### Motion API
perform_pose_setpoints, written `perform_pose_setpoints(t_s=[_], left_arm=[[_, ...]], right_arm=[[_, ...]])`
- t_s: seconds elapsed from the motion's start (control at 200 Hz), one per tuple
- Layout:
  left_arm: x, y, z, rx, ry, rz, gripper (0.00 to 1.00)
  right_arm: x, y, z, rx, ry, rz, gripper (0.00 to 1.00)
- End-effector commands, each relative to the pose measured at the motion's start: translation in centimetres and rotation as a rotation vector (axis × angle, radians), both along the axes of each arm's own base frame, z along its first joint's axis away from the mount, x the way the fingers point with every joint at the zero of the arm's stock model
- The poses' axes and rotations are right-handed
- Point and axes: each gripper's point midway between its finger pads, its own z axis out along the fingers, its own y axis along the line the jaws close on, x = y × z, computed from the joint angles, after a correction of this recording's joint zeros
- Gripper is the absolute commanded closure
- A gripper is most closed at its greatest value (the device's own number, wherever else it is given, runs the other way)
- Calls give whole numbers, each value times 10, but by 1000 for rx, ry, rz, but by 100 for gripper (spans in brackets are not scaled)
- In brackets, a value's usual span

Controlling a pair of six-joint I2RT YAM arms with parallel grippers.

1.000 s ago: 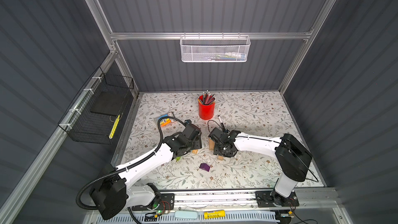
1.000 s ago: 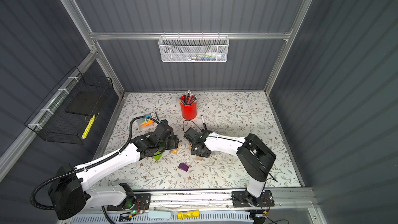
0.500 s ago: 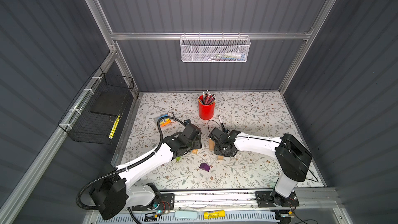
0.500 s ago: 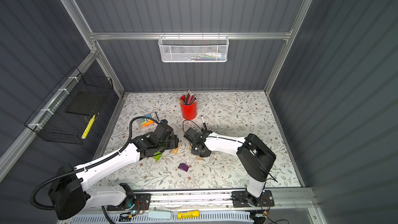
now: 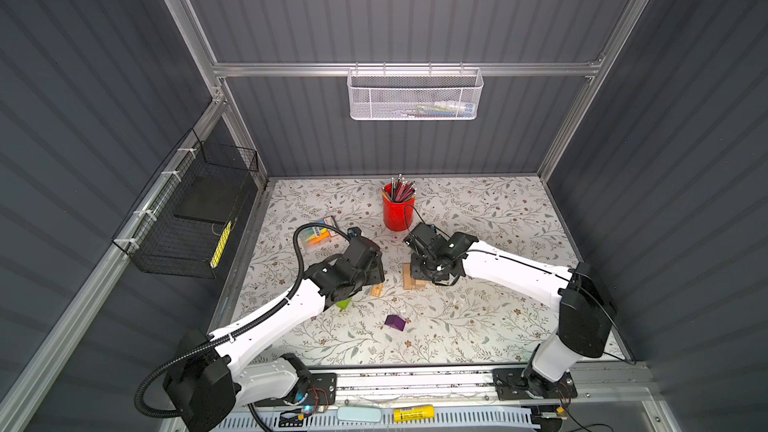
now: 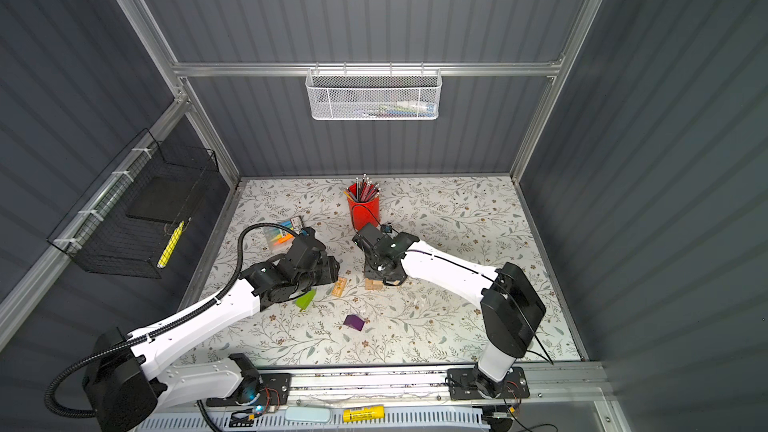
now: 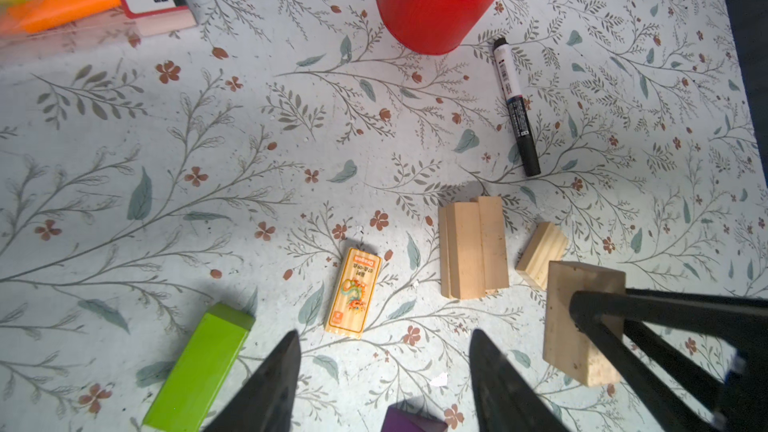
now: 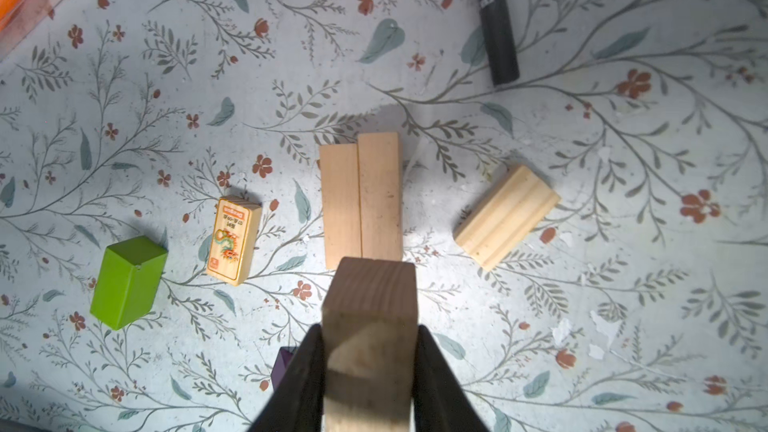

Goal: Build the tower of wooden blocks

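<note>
Early stage, approx. one layer in. The tower base [image 8: 360, 201] is two tan bricks lying flat, side by side and touching, mid-table, w/ the red cup [image 5: 394, 211] at 12 o'clock of it in a top view. Nothing sits across it yet.

The right gripper [image 8: 368, 351] is clamped on a tan block [image 8: 370, 305], held clear of the table and hanging close by the base's near end, so prob. the next layer, not yet set down. The left gripper [image 7: 384, 333] is about half spread and empty (hovering, touching nothing).

Left to place:
- loose tan block [image 8: 507, 216], just beside the base
- printed block [image 5: 376, 288] at 9 o'clock of the base
- green block [image 5: 343, 304] at 8 o'clock
- purple block [image 5: 395, 322] at 7 o'clock

All lie apart from each other. Most of the stacking is ahead.
</note>
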Motion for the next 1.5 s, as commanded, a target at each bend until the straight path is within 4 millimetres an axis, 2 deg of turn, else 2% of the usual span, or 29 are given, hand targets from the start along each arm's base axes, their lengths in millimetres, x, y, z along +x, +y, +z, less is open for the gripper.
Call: perform_pose_setpoints(t_s=[0.0,0.245,0.46,0.931,1.496], left_arm=[[0,15,7,36,-11,43,35],[-4,28,5,52,-22,79,33],[-3,31,3,63,-17,95,33],[-3,35,1,77,-16,113,32],[-2,32,-1,78,-7,108,31]], right_arm=[[4,5,-9,-19,49,62,69],[26,14,-20,-52,60,90,70],[34,20,-31,-57,82,93,69],[43,17,-45,-70,91,61,70],[40,17,-54,-69,114,45,70]])
